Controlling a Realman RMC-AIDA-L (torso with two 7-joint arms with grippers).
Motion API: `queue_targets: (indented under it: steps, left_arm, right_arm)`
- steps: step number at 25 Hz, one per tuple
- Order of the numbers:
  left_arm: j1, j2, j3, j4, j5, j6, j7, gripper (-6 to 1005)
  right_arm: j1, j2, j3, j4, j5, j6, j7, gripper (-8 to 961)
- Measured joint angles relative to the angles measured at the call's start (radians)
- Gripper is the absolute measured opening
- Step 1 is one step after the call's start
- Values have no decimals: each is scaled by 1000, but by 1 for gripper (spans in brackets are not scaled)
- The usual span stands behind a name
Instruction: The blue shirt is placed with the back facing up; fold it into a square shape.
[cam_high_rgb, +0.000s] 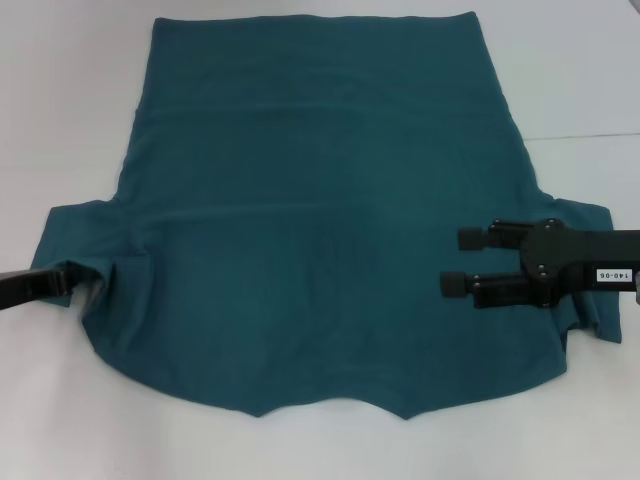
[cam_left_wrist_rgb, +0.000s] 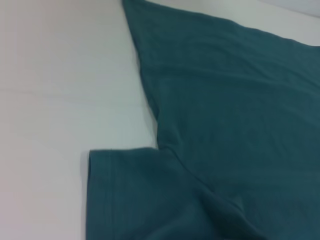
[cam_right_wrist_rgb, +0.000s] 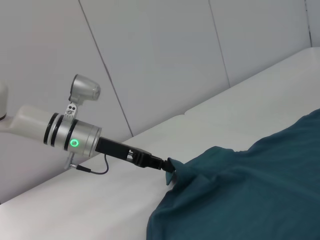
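The blue shirt (cam_high_rgb: 320, 210) lies spread flat on the white table (cam_high_rgb: 60, 120), hem edge at the far side of the table and collar edge at the near side. Both short sleeves extend outward from the shirt body.

The left gripper (cam_high_rgb: 68, 283) is at the outer edge of the shirt's left sleeve (cam_high_rgb: 85, 240). Its fingers are clamped on the sleeve cloth; the fabric bunches and lifts slightly at the contact point. The right wrist view confirms this: the left gripper (cam_right_wrist_rgb: 170, 172) pinches a raised fold at the shirt's edge, with the silver arm (cam_right_wrist_rgb: 60, 132) extending away from the shirt over the table.

The right gripper (cam_high_rgb: 460, 260) is positioned above the shirt beside the right sleeve (cam_high_rgb: 590, 270), pointing toward the shirt's centre. Its two fingers (cam_high_rgb: 470, 238) are apart, with shirt cloth visible in the gap between them. No cloth is gripped.

The left wrist view shows the sleeve and the shirt's side seam lying against the table.
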Motion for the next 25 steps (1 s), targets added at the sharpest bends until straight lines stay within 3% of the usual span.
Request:
queue_targets:
  steps: [10,17,19,25]
  left_arm:
    - [-8,1,1,11,0,-3,22,67]
    - [31,0,2,32,2,-12,30,79]
    - [42,0,3,34,4,-19,32,263]
    - [59,-4,18,33,2,-58,64,507]
  right_arm:
    - [0,2,0,6,1,4,-5,927]
    - [-1,2,2,5,10,6,-4,927]
    - [0,2,1,5,10,7,-2,927]
    - [6,4,0,6,12,3,4,926]
